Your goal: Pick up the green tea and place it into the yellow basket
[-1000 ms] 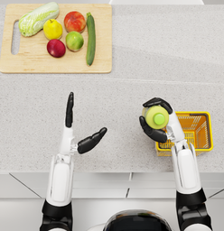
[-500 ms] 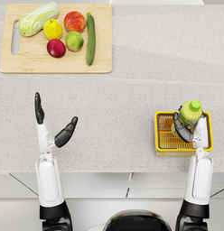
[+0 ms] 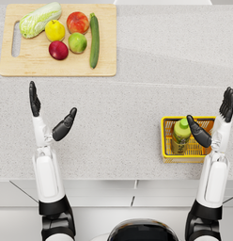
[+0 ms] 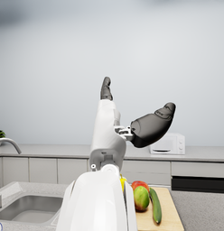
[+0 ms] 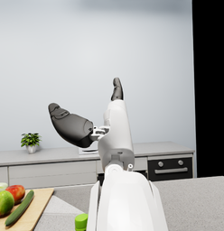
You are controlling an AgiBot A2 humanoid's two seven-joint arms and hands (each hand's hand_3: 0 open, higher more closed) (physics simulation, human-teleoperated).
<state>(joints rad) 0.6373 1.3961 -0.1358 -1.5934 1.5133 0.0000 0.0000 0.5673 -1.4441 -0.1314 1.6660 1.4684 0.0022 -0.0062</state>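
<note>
The green tea bottle (image 3: pixel 180 136), green-capped with a yellow-green label, sits in the yellow basket (image 3: pixel 184 159) at the counter's front right. My right hand (image 3: pixel 214 126) is open just right of the bottle. Its thumb points toward the bottle's cap and its fingers (image 3: pixel 227 103) are raised past the basket's far right corner. It holds nothing. In the right wrist view the right hand (image 5: pixel 98 124) is spread against the far wall, and the bottle's cap (image 5: pixel 81 222) peeks out beside the forearm. My left hand (image 3: pixel 45 123) is open and empty over the counter's front left, also seen as the left hand (image 4: pixel 129 122).
A wooden cutting board (image 3: pixel 57 70) lies at the back left with a cabbage (image 3: pixel 39 19), a lemon (image 3: pixel 55 30), apples and a cucumber (image 3: pixel 94 40). A sink (image 4: pixel 28 210) shows in the left wrist view. The counter's front edge (image 3: pixel 118 180) runs below both hands.
The right hand carried the bottle to the basket, let go and opened, its fingers moving up and right. The bottle now rests in the basket. The left arm swung left.
</note>
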